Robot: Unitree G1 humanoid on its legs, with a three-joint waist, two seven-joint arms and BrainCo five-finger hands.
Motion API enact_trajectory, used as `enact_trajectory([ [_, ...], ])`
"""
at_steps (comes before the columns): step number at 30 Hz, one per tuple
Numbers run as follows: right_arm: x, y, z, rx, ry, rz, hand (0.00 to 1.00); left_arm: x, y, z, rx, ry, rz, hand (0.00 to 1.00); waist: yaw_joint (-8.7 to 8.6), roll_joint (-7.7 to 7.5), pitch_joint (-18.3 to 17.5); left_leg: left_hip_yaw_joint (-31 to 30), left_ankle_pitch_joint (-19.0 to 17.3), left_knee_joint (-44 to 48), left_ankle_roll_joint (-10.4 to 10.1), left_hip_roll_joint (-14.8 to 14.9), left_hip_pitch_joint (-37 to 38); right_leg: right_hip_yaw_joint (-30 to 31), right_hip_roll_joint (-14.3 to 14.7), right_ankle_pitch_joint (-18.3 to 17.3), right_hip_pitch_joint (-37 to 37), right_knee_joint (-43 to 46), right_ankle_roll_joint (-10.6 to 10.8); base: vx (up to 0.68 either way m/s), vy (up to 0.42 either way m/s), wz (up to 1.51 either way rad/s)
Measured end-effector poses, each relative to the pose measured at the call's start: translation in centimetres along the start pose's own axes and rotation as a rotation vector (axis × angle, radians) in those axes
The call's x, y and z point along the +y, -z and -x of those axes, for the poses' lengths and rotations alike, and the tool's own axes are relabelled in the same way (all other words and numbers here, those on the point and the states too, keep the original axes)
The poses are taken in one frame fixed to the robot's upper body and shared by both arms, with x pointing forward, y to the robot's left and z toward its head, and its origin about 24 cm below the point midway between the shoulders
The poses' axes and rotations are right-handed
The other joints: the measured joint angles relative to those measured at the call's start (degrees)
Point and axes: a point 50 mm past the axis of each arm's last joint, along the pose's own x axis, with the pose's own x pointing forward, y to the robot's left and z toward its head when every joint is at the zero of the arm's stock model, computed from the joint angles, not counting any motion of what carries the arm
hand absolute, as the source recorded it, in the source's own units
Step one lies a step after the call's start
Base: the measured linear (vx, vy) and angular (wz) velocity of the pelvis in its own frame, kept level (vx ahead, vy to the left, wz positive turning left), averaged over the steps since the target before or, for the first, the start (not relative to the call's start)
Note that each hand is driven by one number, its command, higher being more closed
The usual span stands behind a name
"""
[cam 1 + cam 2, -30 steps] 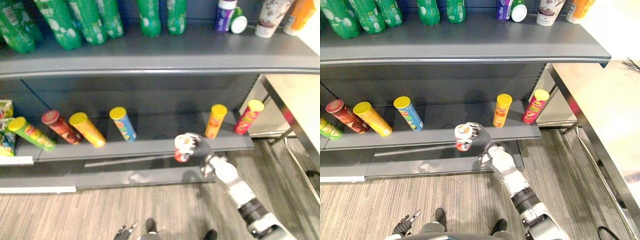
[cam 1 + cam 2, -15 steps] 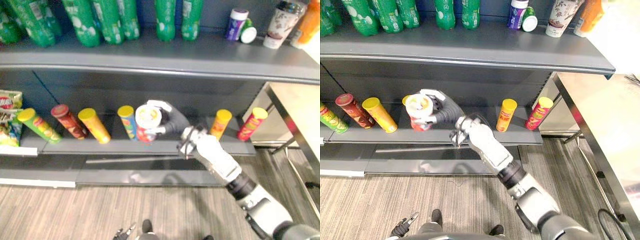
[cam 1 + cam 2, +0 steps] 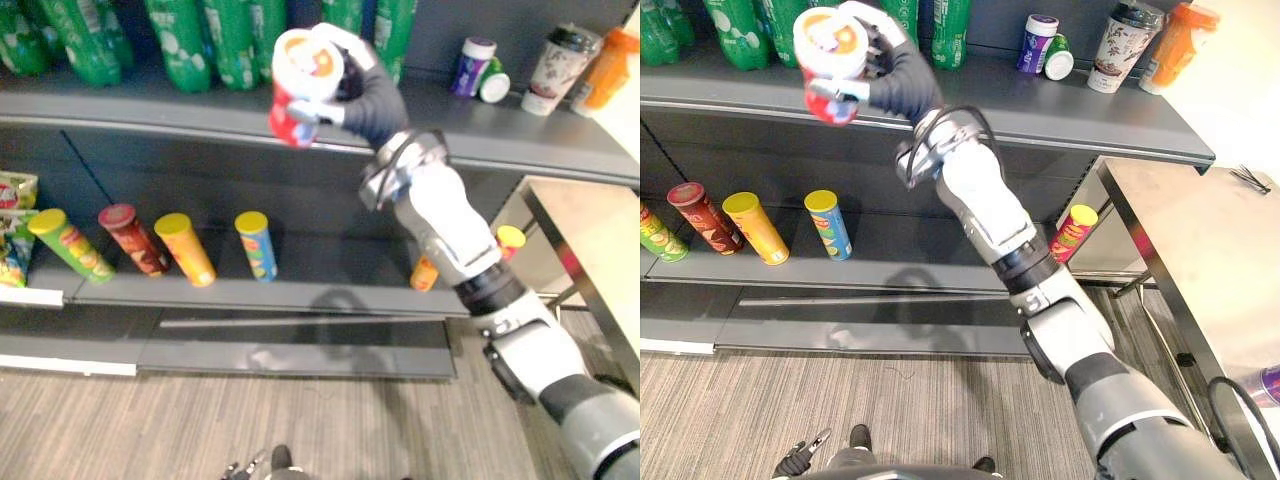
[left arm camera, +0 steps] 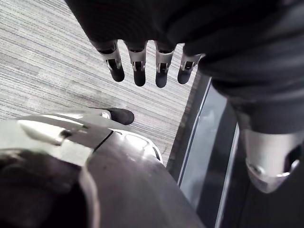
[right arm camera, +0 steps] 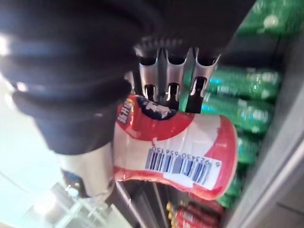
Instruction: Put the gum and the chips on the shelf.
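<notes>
The gum tub (image 3: 300, 88) is held high, clasped in the curled fingers of the right hand (image 3: 367, 93), level with the upper shelf (image 3: 530, 135) by the green bottles (image 3: 190, 45). Placing is judged next: a bare spot is needed. Smooth, rounded red-and-white plastic is seen. The left hand (image 4: 142, 66) is hung loose, fingers straight.

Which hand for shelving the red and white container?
Right. The right hand is curled round the red and white container, level with the top shelf. The left hand hangs low over the floor, fingers straight, holding nothing.
</notes>
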Motion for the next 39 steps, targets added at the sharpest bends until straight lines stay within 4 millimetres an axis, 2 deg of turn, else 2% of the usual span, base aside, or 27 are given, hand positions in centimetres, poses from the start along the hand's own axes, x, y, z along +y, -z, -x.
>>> enact_trajectory([
  [2,-2.0,-0.3,-0.4,0.009,0.086,0.032,1.00,0.1,0.0,0.0,-0.001,-0.003,-0.001,0.00,0.03,-0.35,0.07,0.10,0.05,0.00,-0.09,0.27,0.00,0.11,0.27,-0.07,-0.04,-0.05,-0.11,0.01,-0.006,-0.02],
  [5,-3.9,-0.1,-0.3,0.034,0.170,0.054,1.00,0.1,-0.1,0.0,-0.001,-0.004,-0.002,0.00,0.02,-0.42,0.07,0.29,0.06,0.00,-0.13,0.48,0.02,0.30,0.53,-0.11,-0.09,-0.19,-0.18,0.04,-0.014,-0.04],
  [12,-7.6,1.3,-0.1,0.147,0.341,0.077,1.00,0.1,-0.1,0.0,-0.003,0.000,-0.015,0.00,0.04,-0.44,0.12,1.13,0.03,0.01,-0.17,0.59,0.07,1.04,0.70,-0.10,-0.46,-0.47,-0.19,0.04,-0.003,-0.06],
  [17,-10.1,1.3,-0.1,0.192,0.450,0.084,1.00,0.0,-0.4,-0.1,-0.011,0.011,-0.042,0.00,-0.02,-0.41,0.74,1.38,-0.01,0.01,-0.22,0.75,0.06,1.29,0.90,-0.10,-0.62,-0.54,-0.20,0.03,-0.002,-0.02],
  [28,-13.0,0.9,0.6,0.237,0.545,0.122,1.00,-0.3,-0.8,-0.2,-0.023,0.019,-0.052,0.00,-0.09,-0.06,1.92,1.52,-0.02,0.01,-0.24,0.80,0.07,1.41,1.26,-0.11,-0.72,-0.55,-0.21,0.02,0.001,0.00],
  [39,-14.2,0.3,1.1,0.247,0.537,0.190,1.00,-0.5,-0.8,-0.2,-0.024,0.026,-0.055,0.00,-0.21,0.61,2.58,2.62,-0.07,0.02,-0.30,0.84,0.60,2.48,1.31,-0.09,-0.94,-0.54,-0.23,0.00,0.001,-0.03],
])
